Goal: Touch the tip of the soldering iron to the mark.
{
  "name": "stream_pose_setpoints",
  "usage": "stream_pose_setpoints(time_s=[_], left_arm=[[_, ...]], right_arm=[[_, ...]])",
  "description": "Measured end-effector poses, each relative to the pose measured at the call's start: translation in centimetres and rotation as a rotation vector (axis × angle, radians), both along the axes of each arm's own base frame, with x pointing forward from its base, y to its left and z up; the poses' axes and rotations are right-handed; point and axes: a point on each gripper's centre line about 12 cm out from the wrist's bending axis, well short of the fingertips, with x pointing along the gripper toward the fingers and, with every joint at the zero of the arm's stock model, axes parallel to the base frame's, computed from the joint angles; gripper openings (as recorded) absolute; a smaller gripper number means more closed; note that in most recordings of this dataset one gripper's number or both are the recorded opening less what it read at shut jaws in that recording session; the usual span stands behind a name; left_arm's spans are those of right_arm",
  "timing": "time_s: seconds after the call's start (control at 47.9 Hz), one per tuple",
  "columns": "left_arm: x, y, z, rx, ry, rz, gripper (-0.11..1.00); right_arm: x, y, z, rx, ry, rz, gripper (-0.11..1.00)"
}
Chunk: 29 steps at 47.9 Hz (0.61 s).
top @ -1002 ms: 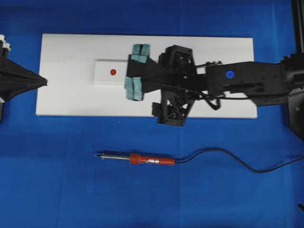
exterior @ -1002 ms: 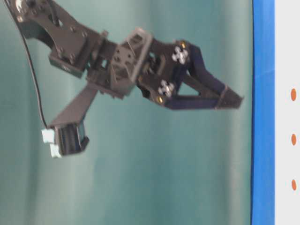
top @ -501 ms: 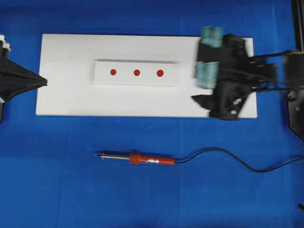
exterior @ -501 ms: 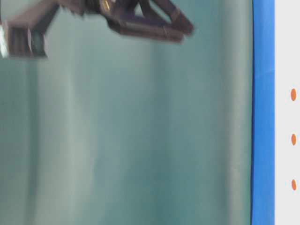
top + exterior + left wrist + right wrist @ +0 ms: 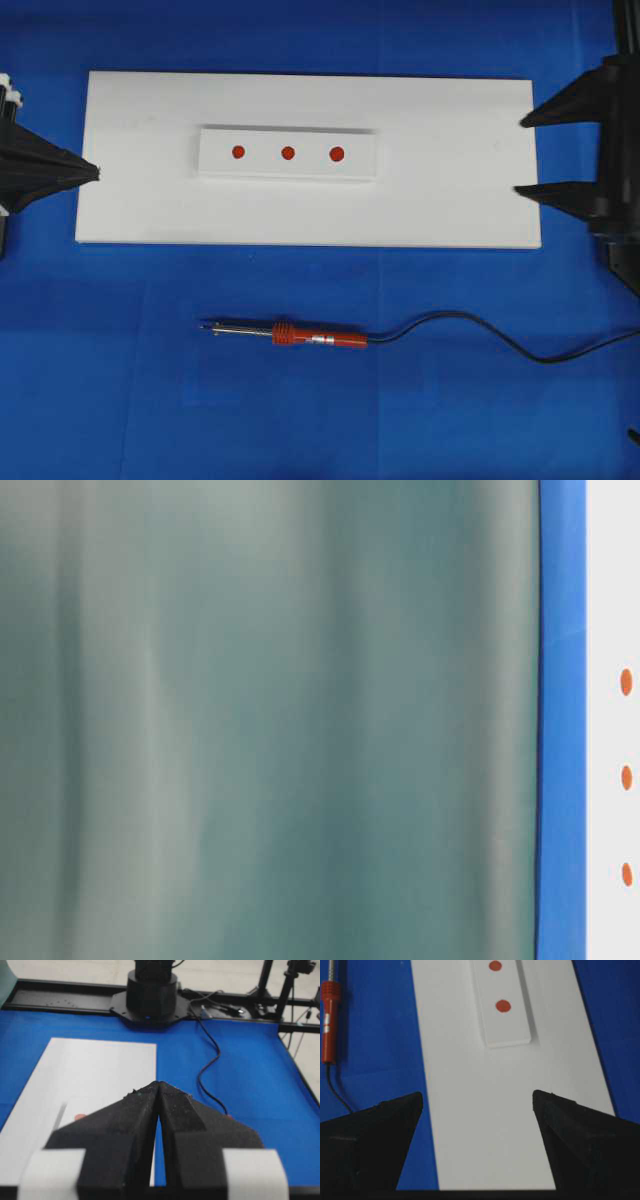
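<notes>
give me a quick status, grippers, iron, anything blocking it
Left gripper jaws shut, right gripper jaws open, both empty at the board ends. Soldering iron lying on the blue mat, ungrasped. Nothing blocking it.

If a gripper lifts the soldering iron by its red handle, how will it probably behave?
The soldering iron looks slim and round, so a nudge may roll it on the blue cloth. Its shaft appears stiff. The long black cord trails sideways and will likely drag or twist it.
</notes>
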Motion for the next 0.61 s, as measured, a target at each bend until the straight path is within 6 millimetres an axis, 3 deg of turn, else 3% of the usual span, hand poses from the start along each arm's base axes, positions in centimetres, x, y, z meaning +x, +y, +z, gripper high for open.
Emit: stream_pose_setpoints(time_s=[0.313, 0.605], left_arm=[[0.0, 0.0, 0.0, 0.001, -0.002, 0.000, 0.00], [0.0, 0.0, 0.0, 0.001, -0.002, 0.000, 0.00]], right_arm=[[-4.0, 0.1, -2.1, -0.006, -0.153, 0.026, 0.77], [-4.5, 0.1, -4.7, -0.016, -0.184, 0.043, 0.77]])
